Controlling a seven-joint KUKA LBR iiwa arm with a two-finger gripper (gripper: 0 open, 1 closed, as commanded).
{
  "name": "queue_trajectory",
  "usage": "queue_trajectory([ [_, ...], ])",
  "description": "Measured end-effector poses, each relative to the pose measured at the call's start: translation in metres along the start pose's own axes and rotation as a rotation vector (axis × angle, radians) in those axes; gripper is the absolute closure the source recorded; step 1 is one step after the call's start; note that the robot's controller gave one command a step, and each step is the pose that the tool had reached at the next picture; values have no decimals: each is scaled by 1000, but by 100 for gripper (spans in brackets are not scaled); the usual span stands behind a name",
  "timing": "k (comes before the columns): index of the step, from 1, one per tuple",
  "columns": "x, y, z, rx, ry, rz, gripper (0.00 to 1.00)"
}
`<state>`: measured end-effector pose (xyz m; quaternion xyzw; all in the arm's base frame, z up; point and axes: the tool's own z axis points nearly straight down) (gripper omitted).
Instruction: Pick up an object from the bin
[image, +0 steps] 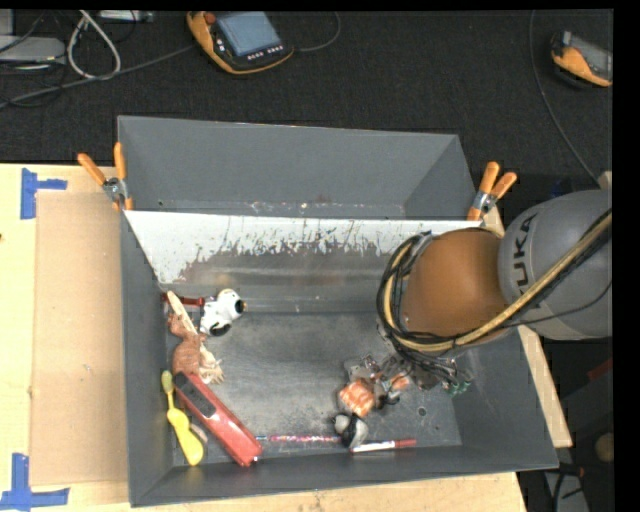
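The claw (400, 375) is hovering low; apart or together, I cannot tell. A small orange toy (356, 398) is lying just beside it; a red pen (385, 445) is resting near.

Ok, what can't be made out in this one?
Gripper: mostly under the arm's orange cover and cables in the camera view; whether it holds anything can't be told.
Orange thing by it: too small and cluttered to identify.
Bin floor at right: hidden by the cover.
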<state>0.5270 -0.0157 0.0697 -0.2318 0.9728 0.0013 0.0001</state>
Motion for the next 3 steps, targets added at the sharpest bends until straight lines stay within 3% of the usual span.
queue_trajectory([
  [1, 0, 0, 0, 0, 0, 1, 100],
  [2, 3, -1, -76, -3, 5, -5, 100],
  [3, -10, -4, -159, -6, 9, -39, 100],
])
